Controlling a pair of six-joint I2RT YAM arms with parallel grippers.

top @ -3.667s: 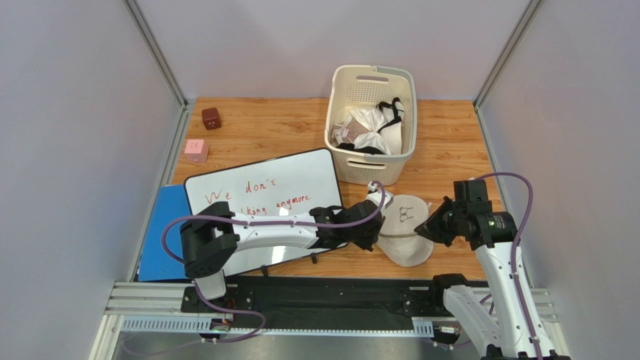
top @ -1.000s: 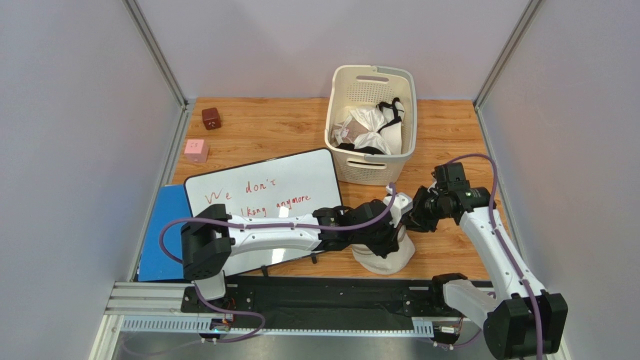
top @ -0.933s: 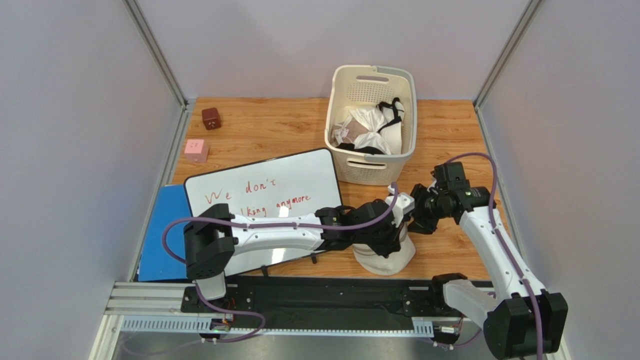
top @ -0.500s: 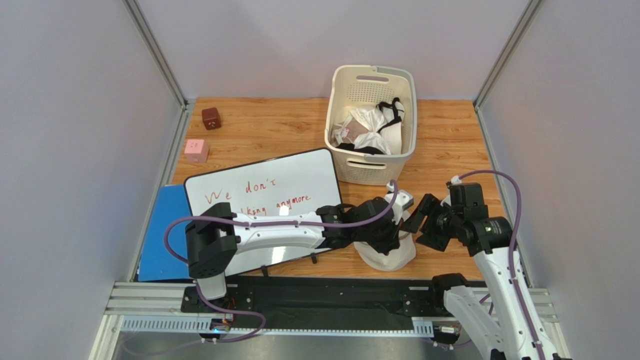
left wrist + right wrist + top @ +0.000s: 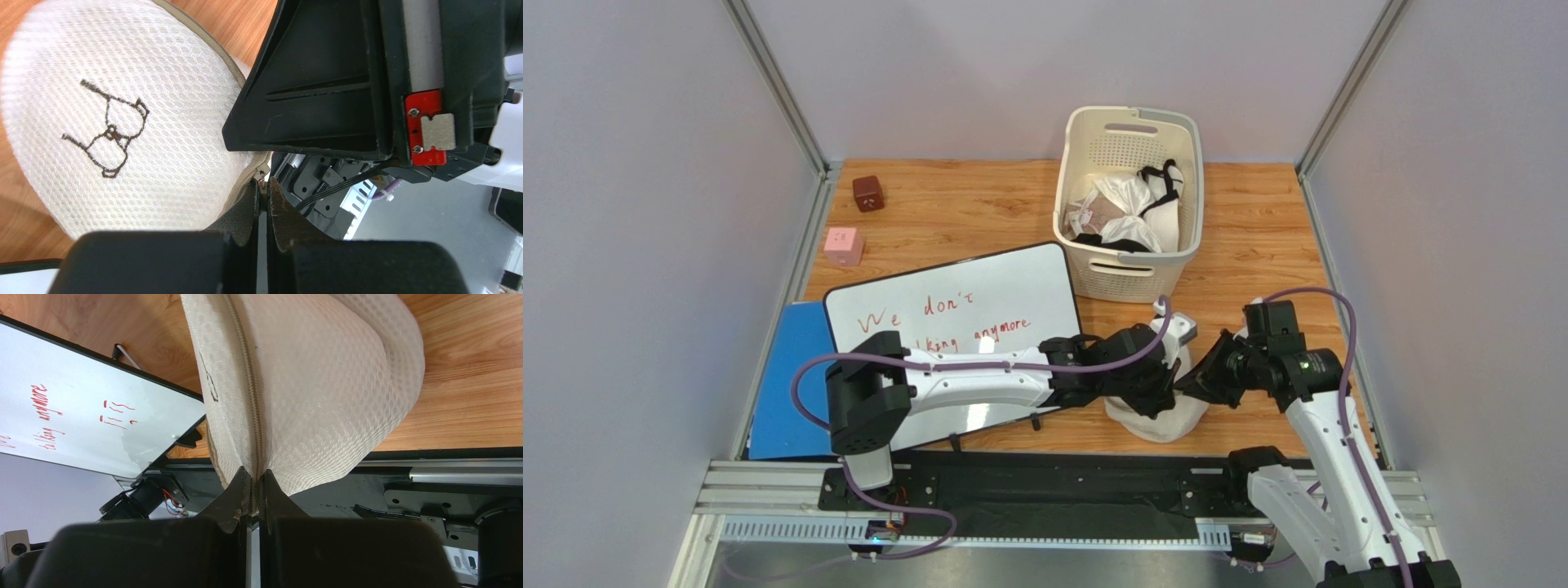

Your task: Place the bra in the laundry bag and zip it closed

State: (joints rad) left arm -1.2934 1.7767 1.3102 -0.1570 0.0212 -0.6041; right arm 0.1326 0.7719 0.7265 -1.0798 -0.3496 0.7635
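As both jaws stood fully shut on the bag (image 5: 1163, 419) rim, the step in hand was judged to be zipping. L gripper (image 5: 263, 191) pinched the zip tape at or just beside the pull. R gripper (image 5: 251, 478) clamped the zip (image 5: 248, 380) seam on the opp. side. Bag sat at the table (image 5: 989, 208) near edge, right of centre, between the grippers. Bra not visible; prob. inside, unconfirmed. Rec.: R anchors the rim taut, L draws along the seam's curve, no lifting.

At the right gripper (image 5: 251, 478), the laundry bag (image 5: 319, 386) is matt cream mesh cloth; beyond it, the table (image 5: 479, 386) is smooth wood.
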